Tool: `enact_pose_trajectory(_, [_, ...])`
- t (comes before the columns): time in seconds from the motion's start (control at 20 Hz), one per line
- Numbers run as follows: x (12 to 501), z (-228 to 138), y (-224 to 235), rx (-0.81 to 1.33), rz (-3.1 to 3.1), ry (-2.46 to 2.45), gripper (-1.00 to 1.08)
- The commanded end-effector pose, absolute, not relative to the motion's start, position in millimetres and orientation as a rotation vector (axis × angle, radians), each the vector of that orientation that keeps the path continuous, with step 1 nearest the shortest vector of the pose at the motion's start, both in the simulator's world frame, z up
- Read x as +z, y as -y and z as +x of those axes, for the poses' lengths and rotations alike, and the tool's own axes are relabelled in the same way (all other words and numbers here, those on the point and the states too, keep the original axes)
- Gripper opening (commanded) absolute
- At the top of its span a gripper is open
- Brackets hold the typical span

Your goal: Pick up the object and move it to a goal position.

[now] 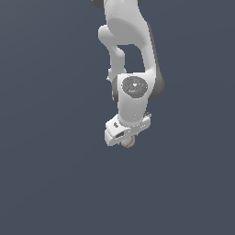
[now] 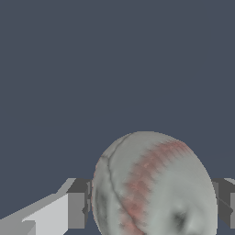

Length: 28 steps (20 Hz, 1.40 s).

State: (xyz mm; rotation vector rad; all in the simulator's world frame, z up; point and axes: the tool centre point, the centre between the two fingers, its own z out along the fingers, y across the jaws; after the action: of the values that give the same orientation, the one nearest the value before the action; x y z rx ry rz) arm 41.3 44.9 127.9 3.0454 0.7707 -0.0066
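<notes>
The object, a small off-white ball [image 2: 153, 186] with red seam lines, fills the space between my two fingers in the wrist view. Both grey pads [image 2: 79, 209] press against its sides. In the exterior view only a sliver of the ball [image 1: 129, 142] shows beneath the white hand, and the fingers are hidden behind the hand. My gripper [image 1: 126, 141] is shut on the ball and holds it on the floor, not yet lifted. The round grey-capped joint [image 1: 134, 86] sits above the hand.
The white arm [image 1: 126, 36] comes down from the top of the exterior view. Plain dark blue-grey background [image 1: 46, 160] surrounds everything; no table edge, marker or other thing shows.
</notes>
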Motion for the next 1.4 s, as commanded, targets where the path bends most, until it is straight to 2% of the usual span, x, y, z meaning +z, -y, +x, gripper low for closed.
enact_pose_trajectory(0.0, [156, 39, -60, -0.002, 3.044, -0.772, -1.0])
enact_pose_trajectory(1.0, [368, 17, -182, -0.001, 3.045, -0.772, -1.0])
enact_pose_trajectory(1.35, [420, 14, -213, 0.0, 3.045, -0.772, -1.0])
